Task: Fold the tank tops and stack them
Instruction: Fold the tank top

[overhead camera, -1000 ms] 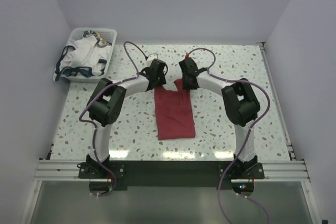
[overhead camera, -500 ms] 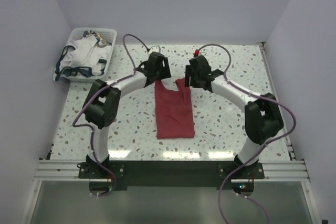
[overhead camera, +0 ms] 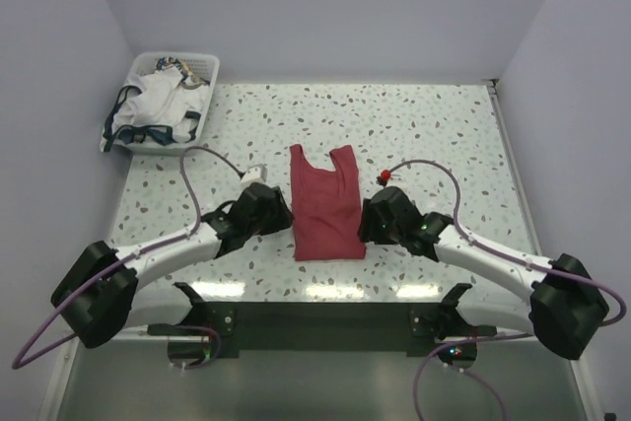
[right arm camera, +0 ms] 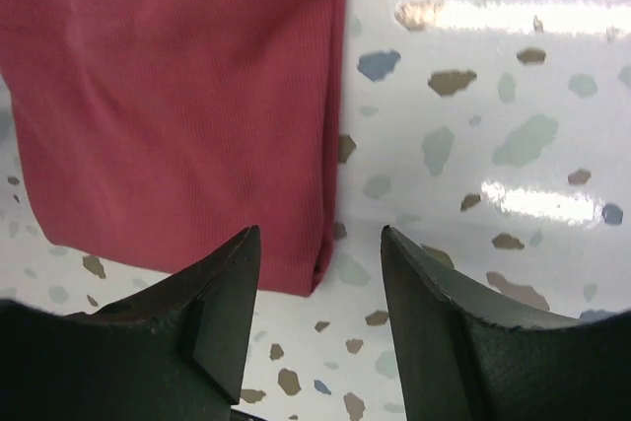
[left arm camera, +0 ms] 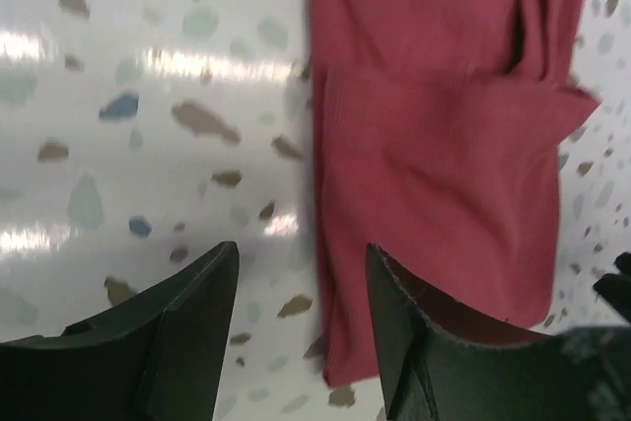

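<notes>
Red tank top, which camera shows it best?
Top external: the whole red tank top shows, straps at the far end. The left wrist view shows only part of it, the right wrist view only its lower part.

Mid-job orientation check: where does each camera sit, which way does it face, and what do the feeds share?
Top external: fixed above and behind the bases, looking down on the table; both arms whole, left end effector and right end effector flanking the dark red tank top.
Left wrist: on that wrist, looking down between its open fingers at the top's left edge.
Right wrist: on that wrist, looking down between its open fingers at the top's near right corner.
Shared: all three show the red top on the table.
</notes>
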